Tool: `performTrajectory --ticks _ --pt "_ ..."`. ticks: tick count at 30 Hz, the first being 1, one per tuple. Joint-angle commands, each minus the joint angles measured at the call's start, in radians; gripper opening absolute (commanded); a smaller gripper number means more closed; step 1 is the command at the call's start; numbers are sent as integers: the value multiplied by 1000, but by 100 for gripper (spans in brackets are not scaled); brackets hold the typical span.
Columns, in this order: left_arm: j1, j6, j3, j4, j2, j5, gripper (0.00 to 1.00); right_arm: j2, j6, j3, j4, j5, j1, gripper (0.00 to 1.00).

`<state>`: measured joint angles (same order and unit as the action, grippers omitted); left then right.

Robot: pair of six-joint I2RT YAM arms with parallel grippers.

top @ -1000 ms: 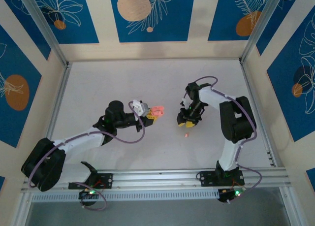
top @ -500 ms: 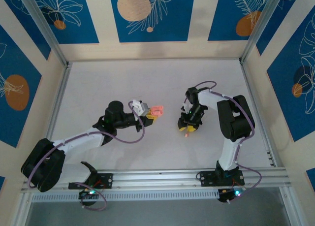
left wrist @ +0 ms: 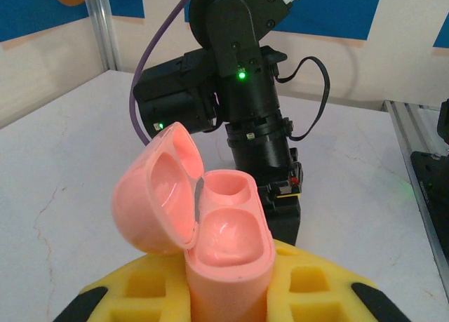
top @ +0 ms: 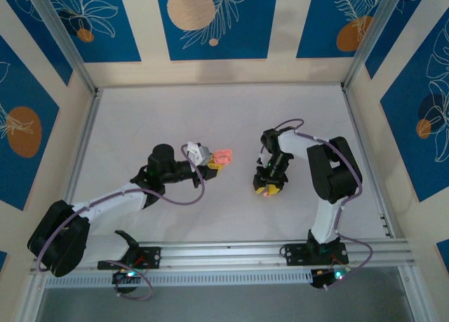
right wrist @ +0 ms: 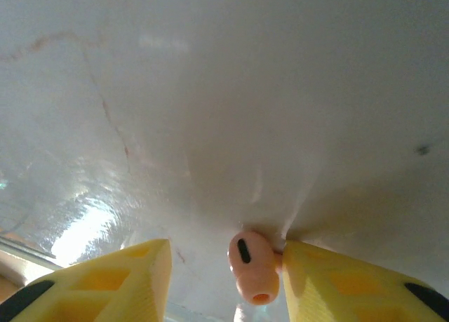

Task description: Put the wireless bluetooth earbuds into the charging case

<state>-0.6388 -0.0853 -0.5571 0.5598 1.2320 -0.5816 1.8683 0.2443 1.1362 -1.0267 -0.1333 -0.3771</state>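
The left tool [top: 216, 165] is pinching the open-lidded charging case [left wrist: 228, 245] near the middle of the desk [top: 175, 118]. At its four o'clock the right tool [right wrist: 224, 280] is standing spread around an earbud [right wrist: 252, 266] lying there.

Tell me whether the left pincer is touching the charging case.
Touching. The left wrist view shows the charging case wedged between the yellow fingers of the left pincer.

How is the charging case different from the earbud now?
The charging case is far bigger than the earbud. The case is clamped in the left gripper, lid open; the earbud lies on the table between the open jaws of the right gripper. Both are salmon pink.
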Motion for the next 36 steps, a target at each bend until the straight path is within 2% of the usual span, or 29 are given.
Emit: performTrajectory --ticks 1,9,19,23,36 --pt "5 -14 10 -4 -32 4 19 -19 40 -6 -70 -7 -22 47" --pt "6 -19 11 -11 -37 0 20 -33 74 -9 -103 -31 -46 46" --pt "5 -22 0 -16 -33 -3 20 -87 45 100 -161 112 -42 42" --pt "5 -24 -3 -21 -34 0 20 -64 28 114 -160 122 -43 38" --pt "5 -28 -15 -35 -29 -1 20 20 11 85 -124 107 -68 35"
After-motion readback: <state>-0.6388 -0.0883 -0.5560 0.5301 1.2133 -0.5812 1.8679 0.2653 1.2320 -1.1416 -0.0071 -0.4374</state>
